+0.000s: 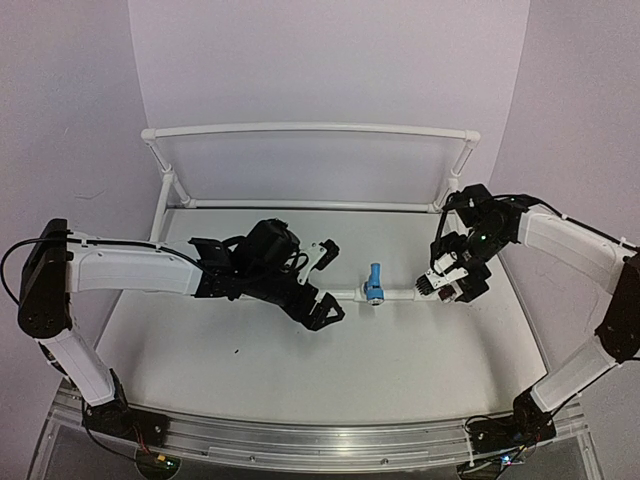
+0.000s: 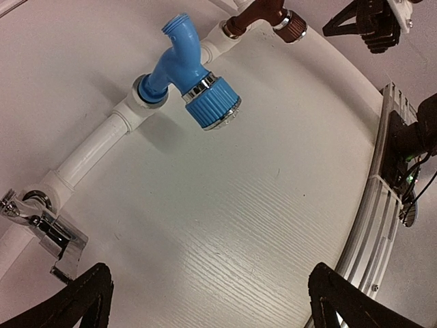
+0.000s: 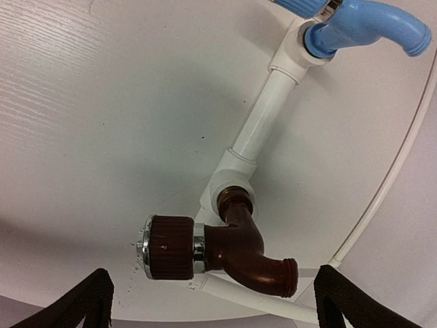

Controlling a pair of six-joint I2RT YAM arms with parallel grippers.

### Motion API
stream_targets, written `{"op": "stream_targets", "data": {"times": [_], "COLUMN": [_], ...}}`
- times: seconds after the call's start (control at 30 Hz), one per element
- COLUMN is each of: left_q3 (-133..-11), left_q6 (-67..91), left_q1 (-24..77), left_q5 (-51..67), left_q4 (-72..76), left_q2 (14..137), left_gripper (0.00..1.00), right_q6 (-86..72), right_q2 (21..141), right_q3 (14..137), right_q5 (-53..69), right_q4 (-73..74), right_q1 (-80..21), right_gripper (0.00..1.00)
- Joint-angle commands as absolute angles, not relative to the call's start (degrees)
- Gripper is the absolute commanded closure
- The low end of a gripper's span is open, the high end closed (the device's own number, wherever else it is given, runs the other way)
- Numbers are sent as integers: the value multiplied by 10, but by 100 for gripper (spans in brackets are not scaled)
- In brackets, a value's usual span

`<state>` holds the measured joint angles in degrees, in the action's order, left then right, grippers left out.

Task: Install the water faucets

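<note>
Three sat along the white pipe [image 2: 89, 157]: blue faucet [image 2: 184, 75], red-brown faucet [image 3: 235, 249], grey metal faucet [image 2: 48, 232]; left fingers [image 2: 82, 304] and right fingers [image 3: 89, 304] stood open, empty.

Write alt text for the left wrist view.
A light blue faucet sits plugged into a white pipe running diagonally across a white table, with a dark brown faucet farther along it and a grey metal faucet at the lower-left end. The left gripper hangs open above, holding nothing.

Open tabletop [image 1: 400, 370] before the low pipe [image 1: 400, 293] and blue faucet [image 1: 374, 283]; white railing [image 1: 310, 129] behind.
</note>
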<state>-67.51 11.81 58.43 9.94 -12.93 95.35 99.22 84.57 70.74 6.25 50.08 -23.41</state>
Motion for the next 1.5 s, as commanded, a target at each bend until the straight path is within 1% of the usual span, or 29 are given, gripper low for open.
{"op": "stream_targets", "data": {"times": [0.0, 0.2, 0.47, 0.8, 1.17, 1.27, 1.47], "left_q3": [-682, -688, -690, -691, -688, -687, -686], "left_q6": [107, 105, 104, 104, 104, 103, 104], "left_q1": [582, 582, 582, 582, 582, 582, 582], "left_q5": [110, 114, 110, 109, 107, 106, 106], "left_q4": [-110, -110, -117, -119, -116, -117, -116], "left_q2": [935, 941, 938, 937, 935, 934, 934], "left_gripper": [0, 0, 0, 0, 0, 0, 0], "right_q6": [970, 961, 927, 924, 912, 909, 893], "right_q2": [861, 867, 870, 868, 878, 877, 878], "right_q3": [726, 716, 695, 666, 661, 659, 659], "right_q5": [34, 23, 1, -26, -35, -34, -30], "right_q4": [501, 500, 443, 421, 411, 412, 417], "right_q1": [-237, -242, -247, -254, -256, -257, -257], "right_gripper": [2, 2, 2, 2, 2, 4, 12]}}
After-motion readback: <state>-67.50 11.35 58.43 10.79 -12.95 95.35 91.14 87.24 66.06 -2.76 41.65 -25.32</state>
